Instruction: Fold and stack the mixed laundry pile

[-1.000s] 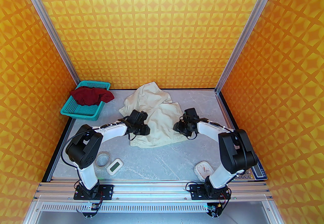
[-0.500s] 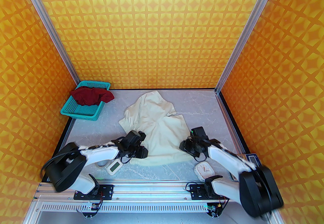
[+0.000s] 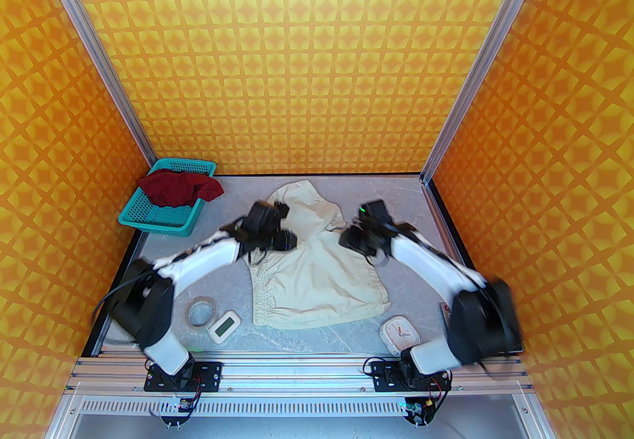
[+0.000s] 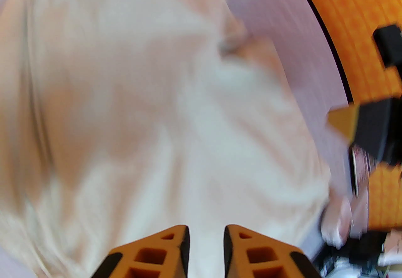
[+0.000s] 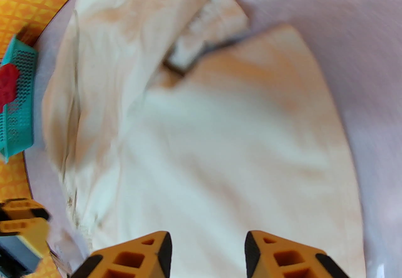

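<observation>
The cream garment [image 3: 317, 278] lies spread on the table, its gathered elastic band [image 3: 260, 288] along the left and near edges. Its far part bunches into a rounded fold. My left gripper [image 3: 287, 241] hovers over the garment's far left part; in the left wrist view the left gripper [image 4: 205, 248] has its jaws a little apart above blurred cloth [image 4: 141, 98]. My right gripper [image 3: 346, 239] hangs over the far right part. The right wrist view shows the right gripper [image 5: 207, 254] partly open above flat cloth [image 5: 220, 145]. The dark red T-shirt [image 3: 176, 187] is heaped in the basket.
The teal mesh basket [image 3: 158, 221] stands at the back left corner. Near the front edge lie a roll of tape [image 3: 200, 312], a small white timer [image 3: 224, 325] and a white clock [image 3: 400, 334]. Orange patterned walls close in the table on three sides.
Both arms pulled the cream garment toward the near edge, then swung back to its far part. The garment now lies flatter and wider. The right jaws have narrowed somewhat.
</observation>
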You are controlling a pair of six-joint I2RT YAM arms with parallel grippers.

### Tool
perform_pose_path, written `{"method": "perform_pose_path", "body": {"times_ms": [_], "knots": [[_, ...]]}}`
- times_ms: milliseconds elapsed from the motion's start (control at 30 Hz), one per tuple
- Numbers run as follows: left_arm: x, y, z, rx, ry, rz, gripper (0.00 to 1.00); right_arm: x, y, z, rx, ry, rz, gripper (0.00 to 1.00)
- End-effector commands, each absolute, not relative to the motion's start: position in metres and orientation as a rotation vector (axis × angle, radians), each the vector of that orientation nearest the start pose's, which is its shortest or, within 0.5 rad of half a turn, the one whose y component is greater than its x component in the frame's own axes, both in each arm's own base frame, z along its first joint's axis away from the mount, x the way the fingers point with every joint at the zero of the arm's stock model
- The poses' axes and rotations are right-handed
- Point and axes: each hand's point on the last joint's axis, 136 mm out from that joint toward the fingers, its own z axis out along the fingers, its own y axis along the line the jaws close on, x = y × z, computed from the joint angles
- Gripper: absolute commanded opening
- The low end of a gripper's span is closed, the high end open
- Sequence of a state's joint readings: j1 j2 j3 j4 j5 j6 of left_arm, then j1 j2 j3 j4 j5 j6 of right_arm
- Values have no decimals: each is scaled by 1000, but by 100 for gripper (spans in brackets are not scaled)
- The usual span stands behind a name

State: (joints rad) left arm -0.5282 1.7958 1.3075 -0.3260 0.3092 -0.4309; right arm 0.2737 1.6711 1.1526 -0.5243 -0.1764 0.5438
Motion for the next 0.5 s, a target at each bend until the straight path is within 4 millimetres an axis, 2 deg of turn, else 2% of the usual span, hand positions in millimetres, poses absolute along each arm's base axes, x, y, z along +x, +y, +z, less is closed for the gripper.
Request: {"method": "perform_pose_path", "body": {"times_ms": [0,67,133,167,300,400,467], "knots": [[440,-273,120,252,2475,-735,23,422,137,75,250,2669,393,38],[464,-267,109,217,2471,-722,23,427,134,57,255,2701,339,37],[479,-261,91,188,2496,-706,23,422,127,40,284,2737,294,37],[493,-262,91,176,2487,-705,23,415,122,31,306,2757,281,37],[505,-269,65,178,2526,-722,23,383,108,12,360,2806,254,37],[506,-274,47,175,2553,-745,24,361,95,11,395,2820,204,37],[505,-277,42,176,2563,-767,25,351,89,13,399,2839,187,38]]}}
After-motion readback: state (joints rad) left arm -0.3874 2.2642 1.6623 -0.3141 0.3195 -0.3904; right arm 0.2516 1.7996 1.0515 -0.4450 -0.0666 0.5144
